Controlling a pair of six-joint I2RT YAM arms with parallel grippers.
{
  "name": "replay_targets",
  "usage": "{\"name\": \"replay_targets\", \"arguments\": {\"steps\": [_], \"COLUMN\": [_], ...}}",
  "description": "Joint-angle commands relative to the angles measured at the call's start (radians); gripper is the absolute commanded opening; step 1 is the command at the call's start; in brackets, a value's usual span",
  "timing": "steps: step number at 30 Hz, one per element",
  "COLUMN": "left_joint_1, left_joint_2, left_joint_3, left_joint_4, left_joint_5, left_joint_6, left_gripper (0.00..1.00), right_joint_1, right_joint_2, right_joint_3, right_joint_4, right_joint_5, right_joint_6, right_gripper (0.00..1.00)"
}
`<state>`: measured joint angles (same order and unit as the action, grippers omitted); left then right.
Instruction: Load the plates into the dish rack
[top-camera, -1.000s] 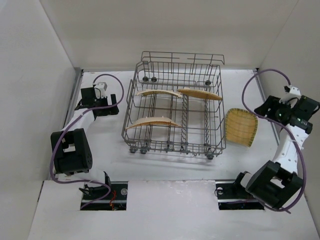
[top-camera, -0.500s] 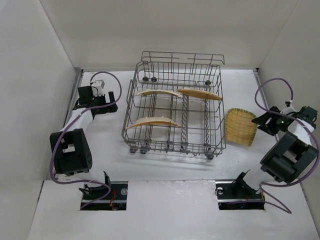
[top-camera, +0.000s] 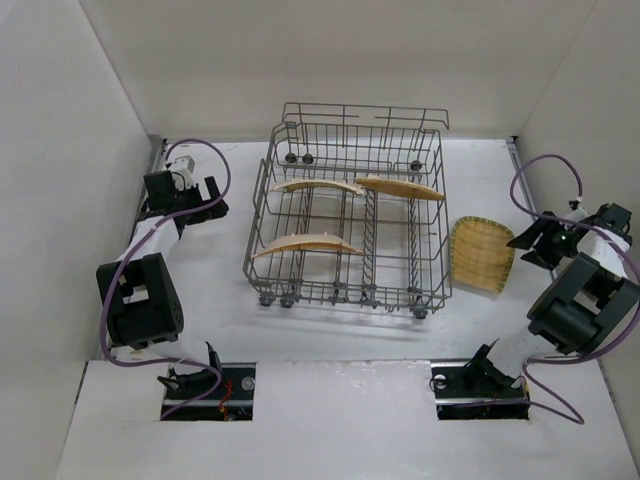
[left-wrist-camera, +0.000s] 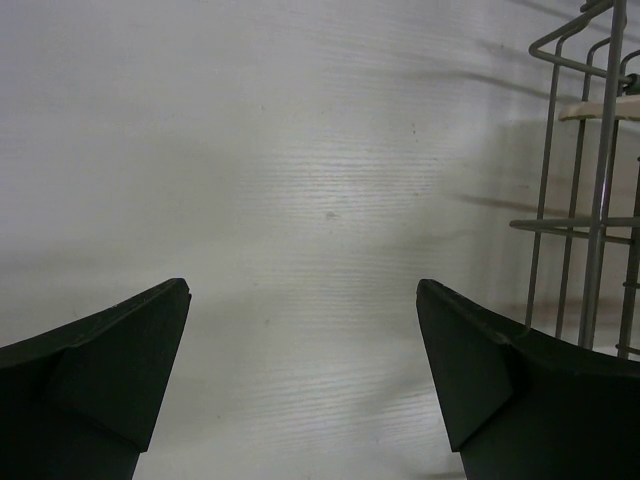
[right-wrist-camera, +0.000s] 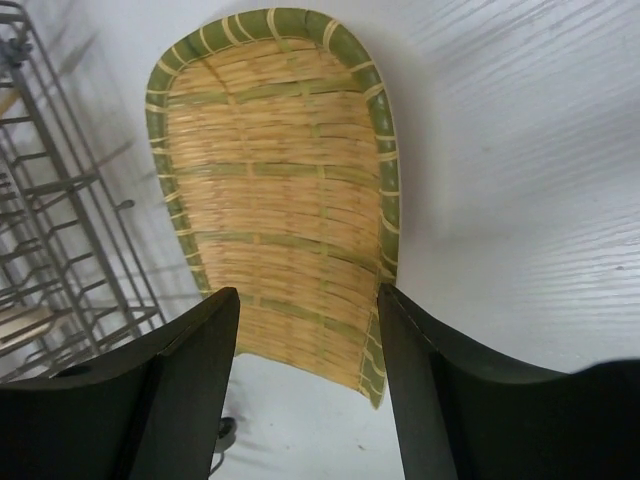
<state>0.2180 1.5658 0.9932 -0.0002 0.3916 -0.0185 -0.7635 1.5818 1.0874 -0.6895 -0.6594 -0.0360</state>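
Observation:
The grey wire dish rack (top-camera: 350, 215) stands mid-table and holds three yellow plates on edge: one at the front left (top-camera: 305, 244), one at the back left (top-camera: 318, 186), one at the back right (top-camera: 400, 188). A fourth woven yellow plate (top-camera: 481, 254) with a green rim lies flat on the table right of the rack; it fills the right wrist view (right-wrist-camera: 275, 190). My right gripper (top-camera: 528, 243) is open, just right of this plate, its fingers (right-wrist-camera: 185, 390) above the plate's near edge. My left gripper (top-camera: 208, 200) is open and empty, left of the rack.
White walls enclose the table on the left, back and right. The rack's left edge (left-wrist-camera: 590, 200) shows at the right of the left wrist view. Two cut-outs with cables (top-camera: 208, 385) lie in the near shelf.
My right arm has folded back and lowered, bringing the gripper down beside the loose plate. My left gripper has moved only slightly to the left, away from the rack.

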Motion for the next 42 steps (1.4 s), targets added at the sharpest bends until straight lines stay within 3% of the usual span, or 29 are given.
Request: {"name": "replay_targets", "arguments": {"steps": [1, 13, 23, 31, 33, 36, 40, 42], "left_joint_1": [0.005, 0.014, 0.002, -0.022, -0.029, -0.038, -0.041, -0.041], "left_joint_2": [0.016, 0.083, 0.099, 0.123, 0.126, 0.126, 0.114, 0.102], "left_joint_3": [0.016, 0.154, 0.191, 0.228, 0.229, 0.226, 0.214, 0.206], "left_joint_4": [0.052, 0.052, 0.034, 0.032, 0.035, 0.043, 0.046, 0.045], "left_joint_5": [0.03, 0.041, 0.033, 0.02, 0.009, -0.008, -0.022, -0.026], "left_joint_6": [-0.031, -0.075, -0.07, -0.07, -0.07, -0.07, -0.07, -0.07], "left_gripper": [1.0, 1.0, 1.0, 1.0, 1.0, 1.0, 1.0, 1.0], "right_joint_1": [0.06, 0.126, 0.114, 0.137, 0.152, 0.175, 0.209, 0.221], "right_joint_2": [-0.037, 0.082, 0.222, 0.421, 0.449, 0.48, 0.501, 0.491], "right_joint_3": [0.052, 0.158, 0.239, 0.426, 0.453, 0.483, 0.476, 0.453], "right_joint_4": [0.012, -0.042, -0.146, -0.378, -0.401, -0.416, -0.407, -0.389], "right_joint_5": [0.141, 0.313, 0.244, 0.208, 0.207, 0.213, 0.208, 0.201], "right_joint_6": [-0.013, 0.013, -0.125, -0.212, -0.223, -0.199, -0.165, -0.157], "right_gripper": [0.62, 0.63, 0.62, 0.6, 0.5, 0.24, 0.05, 0.0]}}
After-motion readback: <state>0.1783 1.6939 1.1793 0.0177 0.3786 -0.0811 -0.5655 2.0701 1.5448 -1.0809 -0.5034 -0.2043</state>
